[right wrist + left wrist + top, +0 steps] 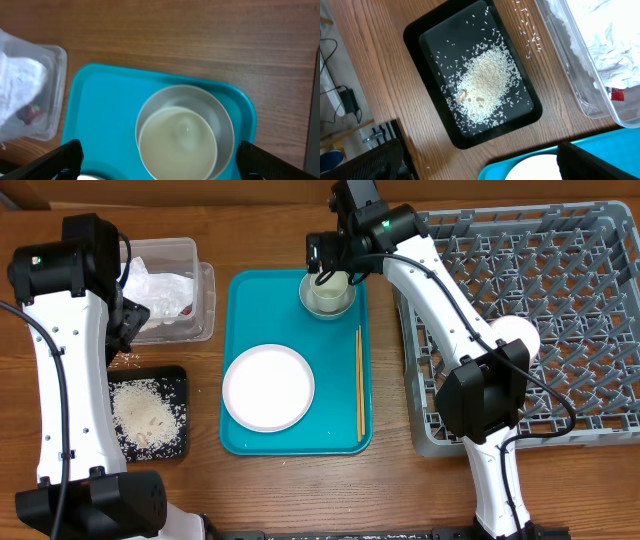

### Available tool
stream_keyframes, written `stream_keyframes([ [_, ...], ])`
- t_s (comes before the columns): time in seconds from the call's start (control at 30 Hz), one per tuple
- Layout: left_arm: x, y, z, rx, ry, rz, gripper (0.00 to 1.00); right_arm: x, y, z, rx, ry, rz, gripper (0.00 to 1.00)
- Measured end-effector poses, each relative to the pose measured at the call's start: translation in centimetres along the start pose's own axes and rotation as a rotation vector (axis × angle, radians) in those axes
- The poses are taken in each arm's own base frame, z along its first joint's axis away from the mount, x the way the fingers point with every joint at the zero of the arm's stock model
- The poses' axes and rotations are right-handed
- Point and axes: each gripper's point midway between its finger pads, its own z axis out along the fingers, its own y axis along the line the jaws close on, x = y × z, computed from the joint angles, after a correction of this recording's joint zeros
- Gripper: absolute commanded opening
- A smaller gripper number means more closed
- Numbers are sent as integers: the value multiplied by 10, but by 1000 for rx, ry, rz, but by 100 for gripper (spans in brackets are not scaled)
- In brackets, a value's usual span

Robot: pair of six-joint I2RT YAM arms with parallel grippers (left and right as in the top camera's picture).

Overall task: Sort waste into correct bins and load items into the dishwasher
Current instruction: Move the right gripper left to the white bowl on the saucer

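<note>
The left hand point(480, 167) is hanging released over the desk point(270, 240), its fingers point(370, 160) showing only as dark, cropped corners. Beneath it the black tray point(412, 35) is holding the rice point(485, 82), with stray grains point(527, 30) lying beside the clear tub point(205, 280). There the napkin point(160, 288) is half-hiding the red wrapper point(618, 94). The plate point(268, 387) and chopsticks point(360, 380) are lying on the teal tray point(250, 310). The right hand point(167, 162) is hovering released above the cup point(177, 142), which is sitting in the metal bowl point(220, 112). The right arm is covering part of the white bowl point(520, 335) in the dish rack point(580, 300).
</note>
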Motion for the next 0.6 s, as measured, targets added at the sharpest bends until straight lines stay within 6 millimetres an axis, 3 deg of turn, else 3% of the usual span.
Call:
stream_keyframes([
  [0.17, 0, 0, 0, 0, 0, 0, 100, -3, 14, 1, -22, -26, -7, 84],
  [0.27, 0, 0, 0, 0, 0, 0, 100, -1, 27, 3, -8, -49, -24, 81],
  [0.6, 0, 0, 0, 0, 0, 0, 100, 30, 64, 20, 218, -147, -110, 69],
])
